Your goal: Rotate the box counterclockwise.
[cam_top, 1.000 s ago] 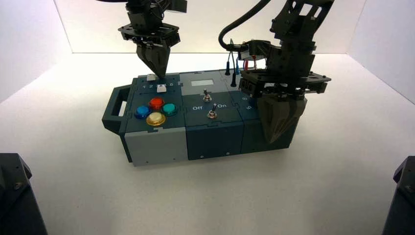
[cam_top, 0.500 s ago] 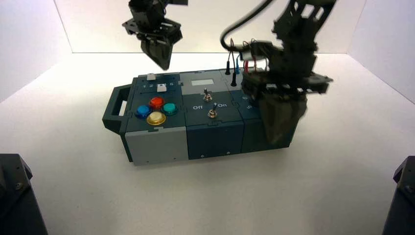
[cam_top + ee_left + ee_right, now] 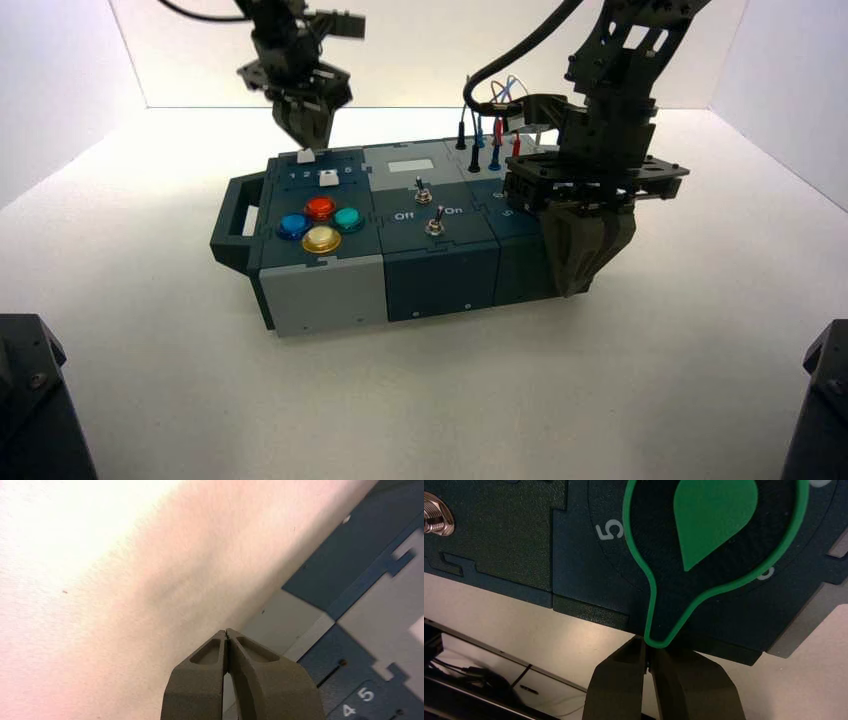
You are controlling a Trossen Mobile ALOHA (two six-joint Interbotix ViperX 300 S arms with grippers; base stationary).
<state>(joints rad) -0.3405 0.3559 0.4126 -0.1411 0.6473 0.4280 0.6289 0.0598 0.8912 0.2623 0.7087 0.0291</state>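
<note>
We see the long dark teal and grey panel box (image 3: 400, 235) lying crosswise mid-table, the clenched, empty right gripper (image 3: 585, 262) against its near right corner, the clenched left gripper (image 3: 303, 125) down behind its far left edge.

I see the long dark teal and grey rectangular panel box (image 3: 400, 240) lying flat on the white floor, turned a little so its left end is nearer to me. This end has a teal loop handle (image 3: 237, 222). On top sit four round coloured buttons (image 3: 320, 222), two small toggle switches (image 3: 429, 208) beside "Off" and "On", and upright wire plugs (image 3: 487, 145) at the back. A green teardrop dial (image 3: 704, 545) occupies the right end.
</note>
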